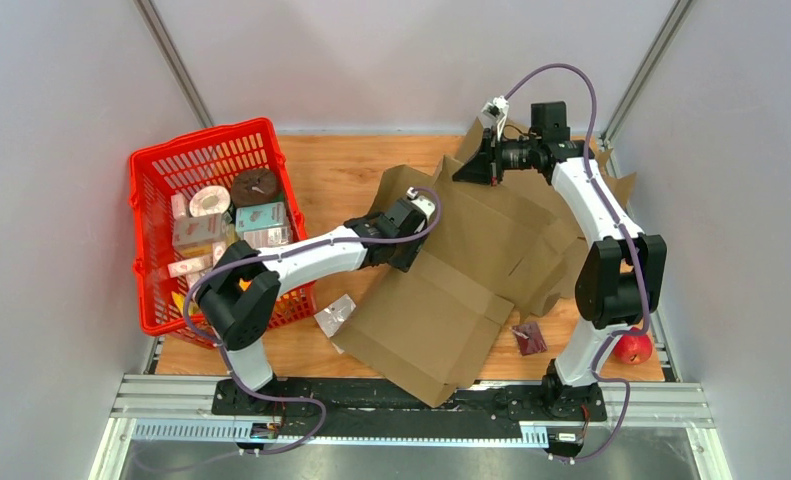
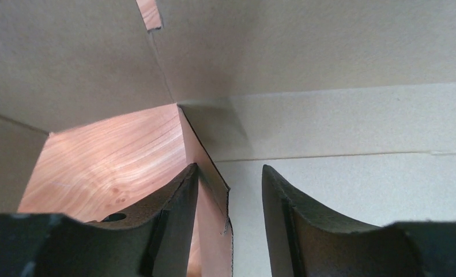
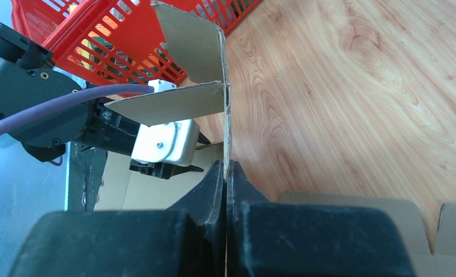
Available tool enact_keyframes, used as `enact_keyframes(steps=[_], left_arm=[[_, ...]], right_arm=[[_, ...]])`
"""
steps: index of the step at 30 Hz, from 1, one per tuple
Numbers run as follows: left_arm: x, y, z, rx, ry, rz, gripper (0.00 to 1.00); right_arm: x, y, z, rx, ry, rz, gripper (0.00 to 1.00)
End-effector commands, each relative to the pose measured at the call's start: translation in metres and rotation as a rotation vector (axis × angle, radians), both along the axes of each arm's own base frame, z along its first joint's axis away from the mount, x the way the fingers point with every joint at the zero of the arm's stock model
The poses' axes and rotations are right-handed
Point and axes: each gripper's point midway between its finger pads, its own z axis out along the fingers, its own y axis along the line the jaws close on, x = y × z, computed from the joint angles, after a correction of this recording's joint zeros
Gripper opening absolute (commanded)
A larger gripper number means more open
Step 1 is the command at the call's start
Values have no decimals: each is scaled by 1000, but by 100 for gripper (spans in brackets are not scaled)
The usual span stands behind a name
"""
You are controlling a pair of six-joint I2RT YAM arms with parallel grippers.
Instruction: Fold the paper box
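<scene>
Matt brown cardboard box (image 1: 441,300) — smooth, grained wood table (image 1: 336,170).

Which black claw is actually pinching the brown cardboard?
The right gripper, shut flat on a flap of the brown cardboard box; the left gripper stands open, a flap edge between its jaws.

Bright even light, soft shadow on the paper box (image 2: 214,121), slight blur on the near left pincer (image 2: 230,168)

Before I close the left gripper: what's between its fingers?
A raised flap edge of the paper box stands inside the open left gripper, not pinched. The left wrist view shows it.
</scene>
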Motion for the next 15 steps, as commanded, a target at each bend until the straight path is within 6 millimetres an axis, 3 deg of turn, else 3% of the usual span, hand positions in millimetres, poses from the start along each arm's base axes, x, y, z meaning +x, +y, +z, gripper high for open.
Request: enact_keyframes(steps=[1,7,10,15], left_arm=[[-7,-25,-18,-120,51,-8,53],[-8,-36,-37,-188,59,0,59],[-10,-35,-31,-178,26,11,59],[-12,-21,4,-188,-36,40,61]], right_arm=[[-2,5,23,32,-93,31,0],[-2,9,21,27,-89,37,0],[-1,9,20,23,-86,32,0],[0,10,19,21,-86,33,0]])
